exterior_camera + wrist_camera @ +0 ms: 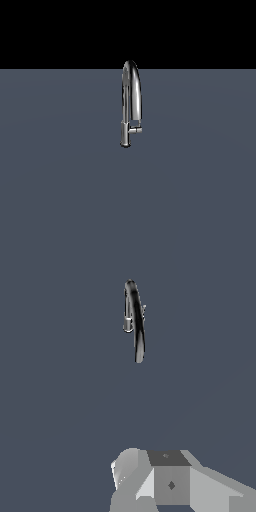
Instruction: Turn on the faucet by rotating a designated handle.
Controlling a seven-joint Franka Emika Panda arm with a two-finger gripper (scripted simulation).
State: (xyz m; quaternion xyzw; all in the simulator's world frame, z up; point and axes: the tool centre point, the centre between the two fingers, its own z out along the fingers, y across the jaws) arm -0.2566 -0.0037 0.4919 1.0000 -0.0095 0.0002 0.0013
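the faucet (131, 102) stands alone on the grey counter (60, 200), its handle (135, 130) jutting from the lower stem toward the exterior view's right, free to be pushed. in the wrist view the end effector (165, 481) sits well apart from the faucet, touching nothing; its fingers are out of frame, so how far open it is i cannot tell.

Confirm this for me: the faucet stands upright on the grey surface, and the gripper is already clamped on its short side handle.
Wrong on one count. The faucet does stand upright on the grey surface, but nothing holds the handle. The exterior view shows it bare, with no arm nearby; the wrist view shows the gripper well apart from it.
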